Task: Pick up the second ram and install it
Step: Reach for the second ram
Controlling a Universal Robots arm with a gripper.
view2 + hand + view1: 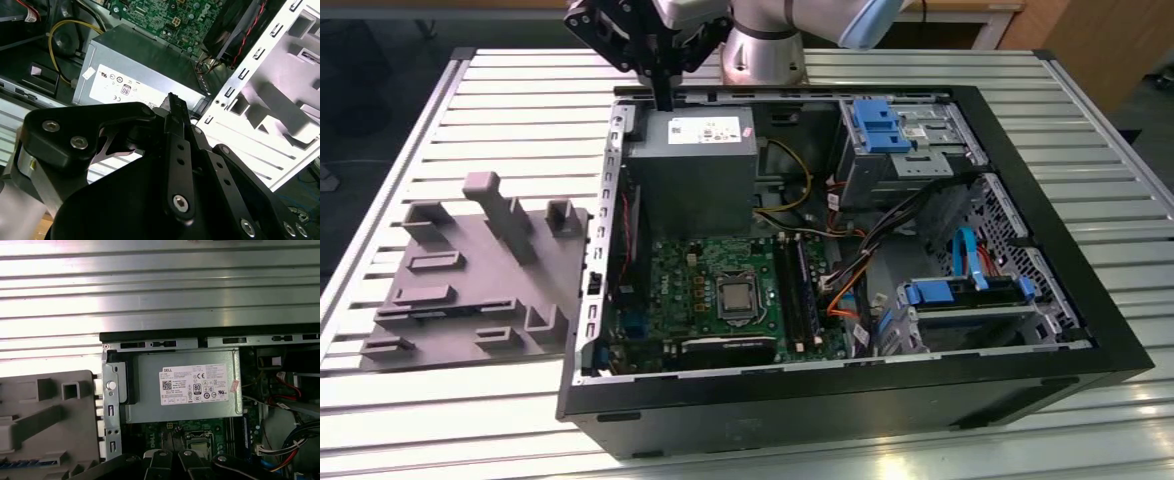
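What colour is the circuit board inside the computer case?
The motherboard is green, clearest in the exterior view.

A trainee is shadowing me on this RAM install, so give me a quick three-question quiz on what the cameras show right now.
1. True or false: the gripper is up by the power supply, not over the grey fixture.
2. Where is the grey fixture relative to the case? A) inside it B) on the table, at the exterior view's left of it C) stacked on top of it
3. What colour are the plastic drive brackets inside the case?
Key: 1 true; 2 B; 3 blue.
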